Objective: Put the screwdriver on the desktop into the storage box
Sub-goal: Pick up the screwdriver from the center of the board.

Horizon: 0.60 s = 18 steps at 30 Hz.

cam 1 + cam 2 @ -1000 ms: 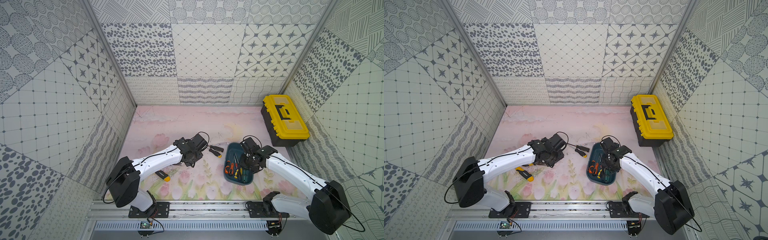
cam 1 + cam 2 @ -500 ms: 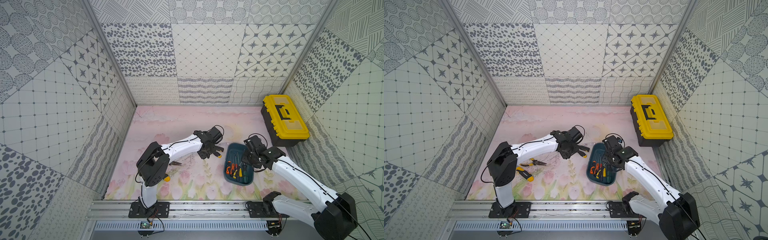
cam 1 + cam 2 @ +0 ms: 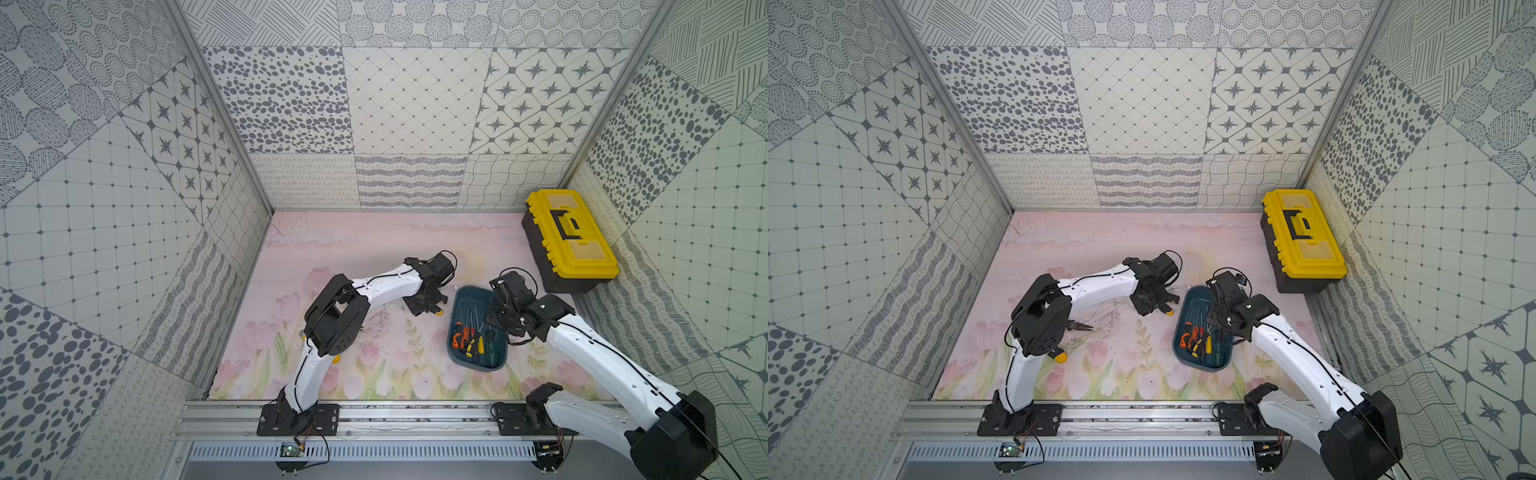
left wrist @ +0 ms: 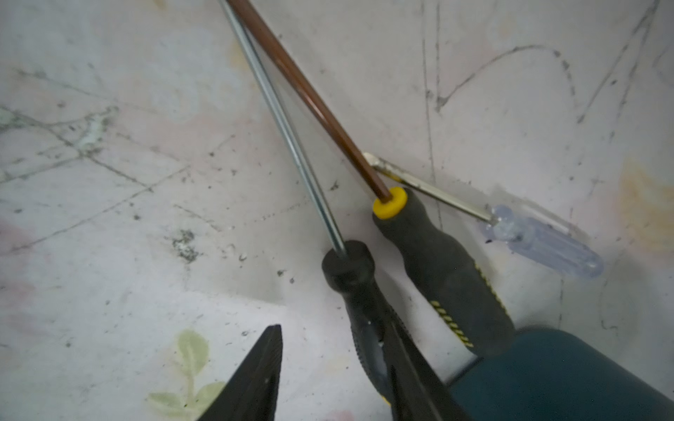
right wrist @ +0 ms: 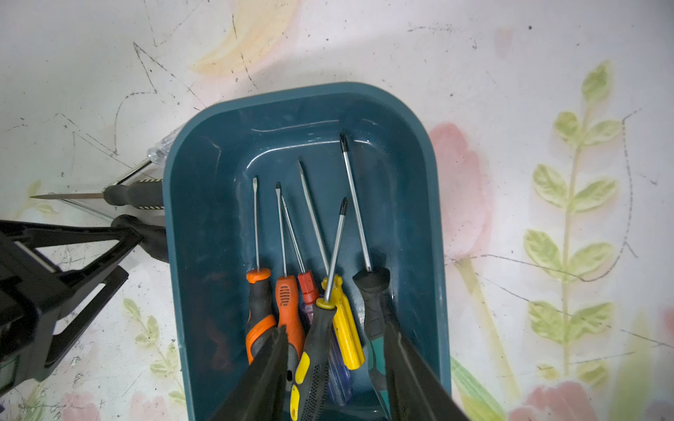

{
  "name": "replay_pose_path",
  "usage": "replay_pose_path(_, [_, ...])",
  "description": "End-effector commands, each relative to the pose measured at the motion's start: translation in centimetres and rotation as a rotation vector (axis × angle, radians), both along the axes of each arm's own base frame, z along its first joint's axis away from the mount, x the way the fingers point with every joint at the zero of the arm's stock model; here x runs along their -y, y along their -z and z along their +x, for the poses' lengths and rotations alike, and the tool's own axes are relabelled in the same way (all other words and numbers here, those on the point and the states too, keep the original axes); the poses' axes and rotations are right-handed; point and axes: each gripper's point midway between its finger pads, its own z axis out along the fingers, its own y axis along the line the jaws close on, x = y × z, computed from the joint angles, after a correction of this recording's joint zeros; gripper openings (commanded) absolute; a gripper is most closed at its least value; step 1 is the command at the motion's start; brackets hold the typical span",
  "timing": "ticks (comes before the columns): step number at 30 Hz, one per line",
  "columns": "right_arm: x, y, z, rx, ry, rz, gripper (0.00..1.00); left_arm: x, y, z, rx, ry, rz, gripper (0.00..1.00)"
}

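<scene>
Teal storage box (image 3: 467,296); pink tulip-print desktop (image 3: 353,249); yellow-lidded toolbox (image 3: 569,232).

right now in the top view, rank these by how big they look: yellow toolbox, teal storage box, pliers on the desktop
1. yellow toolbox, clearly largest despite sitting farthest back
2. storage box
3. pliers, smallest, only partly in sight

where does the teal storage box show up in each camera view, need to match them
top view: storage box right of centre, below the middle.
top view: storage box in the same place, right of centre.
left wrist: only one teal corner shows, at the frame's edge.
right wrist: nearly the whole box, centred.
shared landmark: left end effector, beside the box's long side in all four.
</scene>
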Motion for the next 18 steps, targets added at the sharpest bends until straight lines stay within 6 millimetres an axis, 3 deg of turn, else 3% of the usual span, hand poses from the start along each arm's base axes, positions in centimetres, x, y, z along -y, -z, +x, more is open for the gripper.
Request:
replay_pose_path(1, [0.1,-0.2,0.1,0.008,0.004,-0.005,0.47,-0.9,1.2,0.3,-0.041,0.001,0.024,0.49])
replay_pose_path(10, [-0.1,-0.3,0.4,0.004,-0.006,-0.006,0.46,-1.1,2.8,0.8,-0.064,-0.009,0.025,0.42])
replay_pose_path(18, [-0.1,-0.1,0.4,-0.004,-0.006,-0.007,0.46,-1.8,2.9,0.2,-0.081,-0.020,0.049,0.21])
